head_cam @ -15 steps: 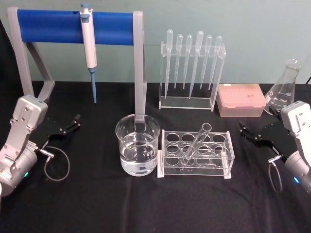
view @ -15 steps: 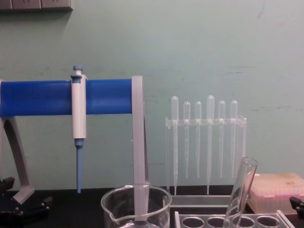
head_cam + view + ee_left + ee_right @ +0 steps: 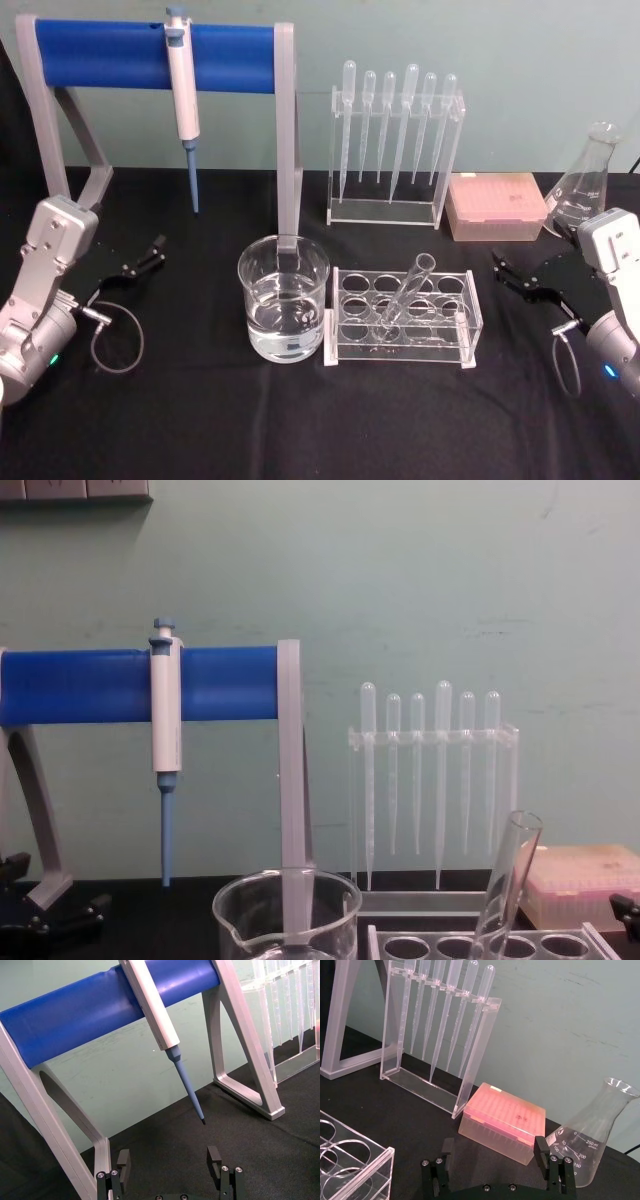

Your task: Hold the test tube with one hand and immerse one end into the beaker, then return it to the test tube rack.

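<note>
While the test tube (image 3: 408, 292) leans in its rack (image 3: 470, 322), wrist views show left claw (image 3: 169, 1157) and right claw (image 3: 493, 1146) spread.

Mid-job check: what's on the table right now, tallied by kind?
Test tube: 1
Beaker: 1
Conical flask: 1
Plastic pipettes: 6
Pipettor: 1
Pink tip box: 1
Test tube rack: 1
Pipette rack: 1
Blue-bar stand: 1
Total: 14

It was a laboratory: a black-covered bench (image 3: 300, 430) carried a pipettor (image 3: 182, 80) on its blue stand (image 3: 100, 50), racked pipettes (image 3: 388, 120), a conical flask (image 3: 583, 190), a beaker (image 3: 283, 305) and a test tube rack (image 3: 440, 352).
</note>
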Controlling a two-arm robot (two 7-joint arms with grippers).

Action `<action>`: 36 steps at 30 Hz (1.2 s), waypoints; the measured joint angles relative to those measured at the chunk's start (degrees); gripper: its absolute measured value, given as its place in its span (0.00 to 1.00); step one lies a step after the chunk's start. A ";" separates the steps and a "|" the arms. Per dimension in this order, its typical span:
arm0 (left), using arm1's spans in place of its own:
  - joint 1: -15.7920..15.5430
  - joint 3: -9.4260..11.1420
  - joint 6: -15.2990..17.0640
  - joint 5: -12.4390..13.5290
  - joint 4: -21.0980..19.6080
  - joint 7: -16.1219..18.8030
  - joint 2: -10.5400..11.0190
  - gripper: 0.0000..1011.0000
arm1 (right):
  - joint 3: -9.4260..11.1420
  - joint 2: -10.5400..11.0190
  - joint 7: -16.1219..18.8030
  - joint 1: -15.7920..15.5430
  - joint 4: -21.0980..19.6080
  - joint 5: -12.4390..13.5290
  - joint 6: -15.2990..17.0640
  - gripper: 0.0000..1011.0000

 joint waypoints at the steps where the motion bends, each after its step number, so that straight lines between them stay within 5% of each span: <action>1: 0.00 0.00 0.00 0.00 0.00 0.00 0.00 0.99 | 0.00 0.00 0.00 0.00 0.00 0.00 0.00 0.99; 36: 0.00 0.00 0.00 0.00 0.00 0.00 0.00 0.99 | 0.58 0.03 0.07 -0.16 -0.06 -0.69 -0.63 0.99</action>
